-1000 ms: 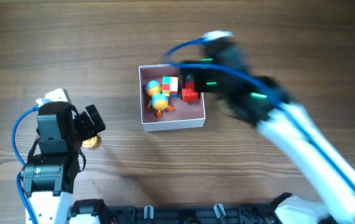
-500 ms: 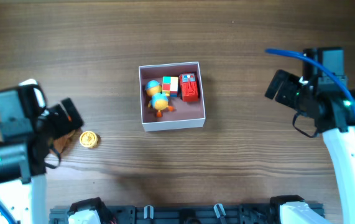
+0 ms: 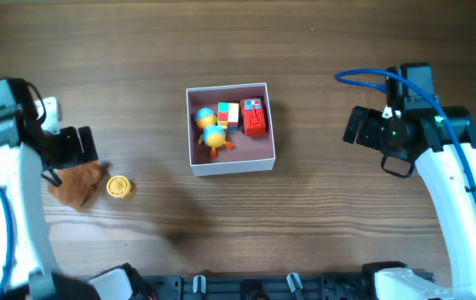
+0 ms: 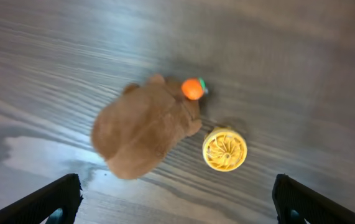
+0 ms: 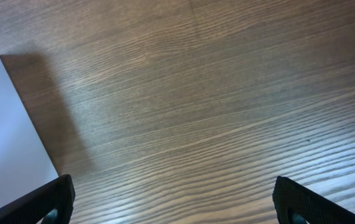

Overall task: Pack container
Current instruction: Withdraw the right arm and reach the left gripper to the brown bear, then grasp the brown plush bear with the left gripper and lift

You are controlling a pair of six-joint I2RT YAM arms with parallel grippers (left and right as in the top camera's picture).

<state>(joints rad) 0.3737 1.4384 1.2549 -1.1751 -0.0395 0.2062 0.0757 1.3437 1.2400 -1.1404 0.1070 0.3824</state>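
Note:
The container [image 3: 232, 165], a square white box with a pink inside, sits mid-table and holds a red toy [image 3: 254, 117], a coloured block [image 3: 228, 113] and a yellow-and-blue figure [image 3: 212, 133]. Its white wall shows at the left of the right wrist view [image 5: 6, 130]. A brown plush toy [image 3: 79, 183] and a yellow disc [image 3: 119, 187] lie at the left; both show in the left wrist view, the plush [image 4: 143, 127] with a small toy orange on it, the disc [image 4: 225, 149] beside it. My left gripper [image 4: 176, 202] is open above them. My right gripper [image 5: 174, 202] is open and empty over bare wood.
The table is dark wood. My right arm [image 3: 438, 167] stands to the right of the container, my left arm [image 3: 12, 167] at the far left. A dark rail [image 3: 246, 287] runs along the front edge.
My right arm has drawn back from the container to the right, leaving the red toy inside. My left arm has swung further left and its gripper now hangs over the plush.

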